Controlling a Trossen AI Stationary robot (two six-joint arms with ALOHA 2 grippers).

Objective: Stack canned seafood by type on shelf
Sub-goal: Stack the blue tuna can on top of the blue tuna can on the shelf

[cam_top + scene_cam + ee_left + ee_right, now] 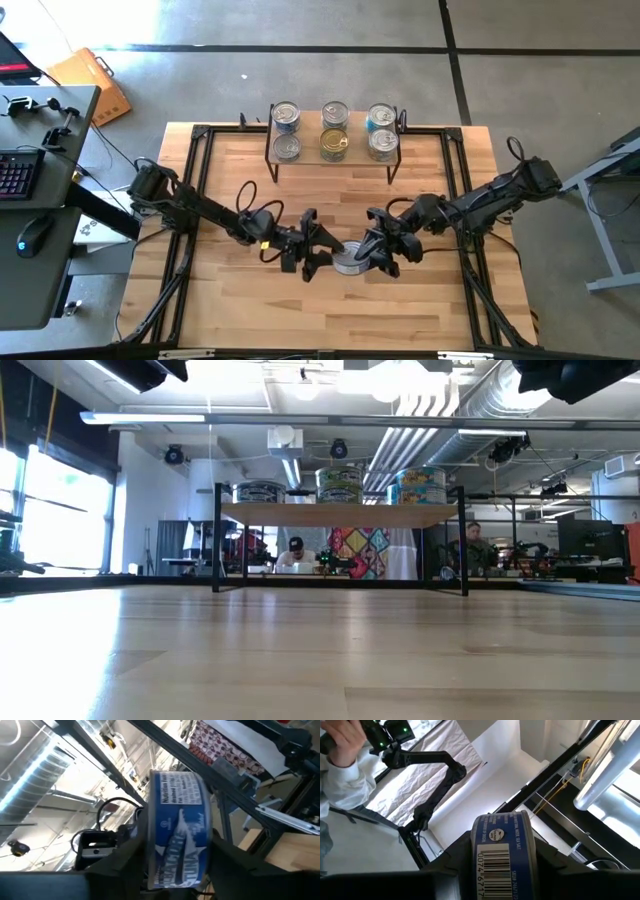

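Overhead, a blue-labelled tin [349, 262] sits between the left gripper [318, 252] and the right gripper [378, 254], over the middle of the desk [230, 300], near of the shelf [333, 152]. The shelf already carries more than six tins in three groups, some stacked two high: silver lids left [286, 116] and right [380, 117], one gold and one silver in the centre [334, 146]. The tin is judged rigid, moderately heavy for its size, with smooth lids and a slick printed wall; it will not deform, but may slip or twist if pinched off-centre, so the flat lid faces or the mid-wall are the best places to hold. In the right wrist view the tin [505, 855] lies between that arm's jaws, which clamp it. In the left wrist view the same tin [176, 827] stands on edge between the left jaws, which flank it closely; whether they touch cannot be told.
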